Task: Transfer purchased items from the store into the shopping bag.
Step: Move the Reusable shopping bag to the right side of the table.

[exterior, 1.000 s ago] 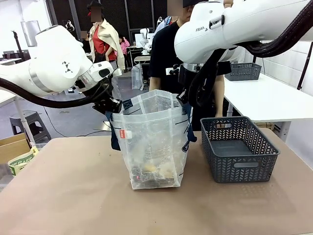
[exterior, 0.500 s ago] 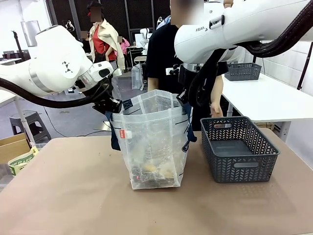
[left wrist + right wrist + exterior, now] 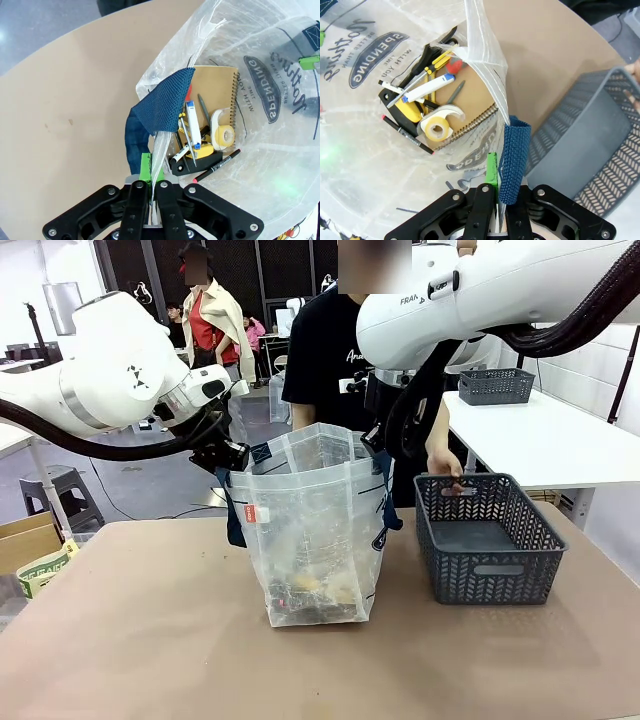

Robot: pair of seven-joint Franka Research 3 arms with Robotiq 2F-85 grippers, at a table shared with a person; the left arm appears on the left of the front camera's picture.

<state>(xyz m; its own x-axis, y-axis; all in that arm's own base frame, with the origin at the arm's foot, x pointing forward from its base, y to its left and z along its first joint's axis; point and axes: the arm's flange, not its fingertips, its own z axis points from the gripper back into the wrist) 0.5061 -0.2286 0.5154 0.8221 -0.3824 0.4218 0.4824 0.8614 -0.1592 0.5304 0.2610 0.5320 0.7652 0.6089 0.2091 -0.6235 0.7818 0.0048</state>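
The clear plastic shopping bag [image 3: 315, 530] stands upright on the table between my arms, its mouth held wide. My left gripper [image 3: 232, 455] is shut on the bag's left rim beside a navy strap handle [image 3: 162, 107]. On the opposite rim my right gripper [image 3: 375, 440] is shut next to the other handle [image 3: 512, 160]. The purchased items [image 3: 200, 145] lie at the bag's bottom: a brown spiral notebook [image 3: 470, 102], a yellowish tape roll [image 3: 437, 127], pens and a dark yellow-and-black tool. In the wrist views each gripper [image 3: 151, 175] [image 3: 499, 182] pinches the thin plastic between its green pads.
A dark grey lattice basket [image 3: 490, 540] sits to the right of the bag, with nothing in it. A person in black stands at the far side with a hand [image 3: 443, 465] on the basket's far rim. A cardboard box [image 3: 30, 540] is off the table's left edge.
The person has stepped to the left and brought a hand down onto the basket's far rim. The basket has shifted slightly away from me. Both arms and the bag are still.
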